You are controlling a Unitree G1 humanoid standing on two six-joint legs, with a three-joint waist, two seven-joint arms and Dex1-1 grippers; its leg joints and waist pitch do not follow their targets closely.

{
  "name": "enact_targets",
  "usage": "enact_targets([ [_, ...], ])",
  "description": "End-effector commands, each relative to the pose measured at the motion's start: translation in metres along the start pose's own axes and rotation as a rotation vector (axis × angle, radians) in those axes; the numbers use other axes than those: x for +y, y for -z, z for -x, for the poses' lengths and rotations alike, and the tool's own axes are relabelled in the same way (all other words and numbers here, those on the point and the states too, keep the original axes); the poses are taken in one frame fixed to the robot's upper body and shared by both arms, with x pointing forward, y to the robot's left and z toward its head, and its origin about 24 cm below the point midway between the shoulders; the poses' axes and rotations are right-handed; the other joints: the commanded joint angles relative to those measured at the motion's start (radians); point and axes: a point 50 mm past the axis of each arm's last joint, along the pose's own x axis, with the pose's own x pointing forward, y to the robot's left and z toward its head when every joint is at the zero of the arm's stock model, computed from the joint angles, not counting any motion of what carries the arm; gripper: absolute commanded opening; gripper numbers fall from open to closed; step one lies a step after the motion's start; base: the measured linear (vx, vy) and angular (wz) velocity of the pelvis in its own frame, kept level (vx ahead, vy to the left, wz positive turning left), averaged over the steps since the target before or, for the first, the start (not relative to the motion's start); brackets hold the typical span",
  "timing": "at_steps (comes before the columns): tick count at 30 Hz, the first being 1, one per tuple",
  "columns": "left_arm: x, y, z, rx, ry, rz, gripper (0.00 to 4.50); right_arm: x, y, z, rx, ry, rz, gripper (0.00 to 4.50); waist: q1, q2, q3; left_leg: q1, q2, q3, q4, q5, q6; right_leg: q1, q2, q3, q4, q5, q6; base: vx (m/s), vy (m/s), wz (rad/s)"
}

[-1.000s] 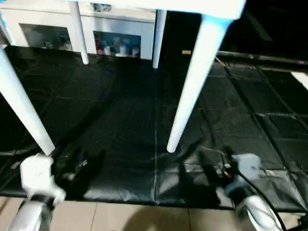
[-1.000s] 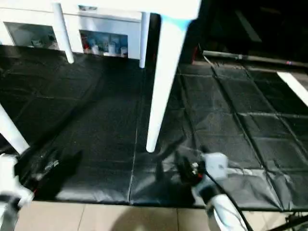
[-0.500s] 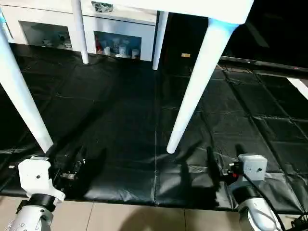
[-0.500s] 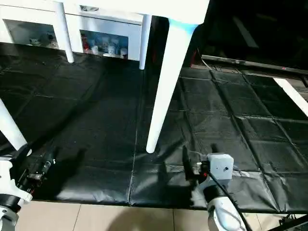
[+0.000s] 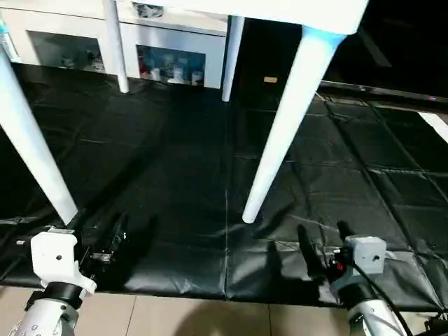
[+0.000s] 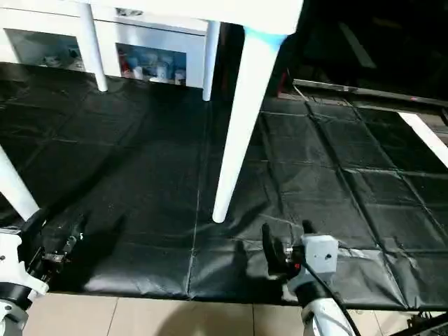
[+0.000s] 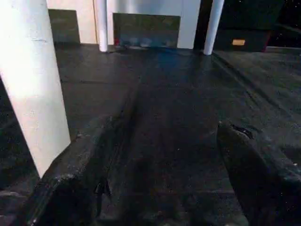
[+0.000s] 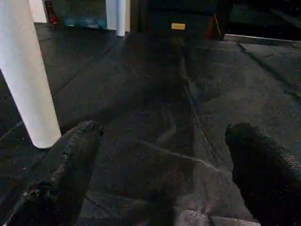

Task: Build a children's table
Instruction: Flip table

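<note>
The children's table (image 5: 280, 10) stands upright on the black mat, all of its white legs down. The near right leg (image 5: 280, 133) ends just beyond my right gripper (image 5: 324, 238), which hovers low and open with nothing between its fingers. The near left leg (image 5: 35, 140) comes down just left of my left gripper (image 5: 105, 234), also open and holding nothing. In the left wrist view that leg (image 7: 33, 84) rises beside the left finger (image 7: 70, 179). In the right wrist view the other leg (image 8: 26, 70) stands apart from the right gripper (image 8: 164, 129). Two far legs (image 5: 115, 49) (image 5: 232, 56) stand at the back.
A black padded mat (image 5: 175, 161) covers the floor, and its front edge meets pale tiles (image 5: 182, 318) just below my grippers. A white cabinet with glass-fronted shelves (image 5: 168, 49) stands behind the table. A dark bar (image 5: 378, 91) lies along the back right.
The whole view has shifted a little and steadied. Both grippers stay low at the mat's front edge, still open and holding nothing. The table has not moved.
</note>
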Motion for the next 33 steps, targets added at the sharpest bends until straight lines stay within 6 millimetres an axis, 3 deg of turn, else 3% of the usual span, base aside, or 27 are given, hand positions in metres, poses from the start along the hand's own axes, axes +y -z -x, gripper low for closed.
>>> enact_targets([
  [1,-0.0032,-0.0009,-0.0004,-0.008,0.019,0.005,3.83,-0.0019,-0.005,0.0001,-0.015,-0.001,0.015,4.5,-0.001,0.024,-0.021,0.004,0.047,-0.027,-0.087,-0.432,-0.012,0.014,-0.078,0.065,-0.099,-0.387,-0.019,0.0,0.0,0.0],
  [33,-0.0032,-0.0009,-0.0004,-0.008,0.019,0.005,3.83,-0.0019,-0.005,0.0001,-0.015,-0.001,0.015,4.5,0.001,0.024,-0.024,0.003,0.047,-0.025,-0.085,-0.409,-0.007,0.018,-0.077,0.066,-0.094,-0.345,-0.029,0.0,0.0,0.0],
])
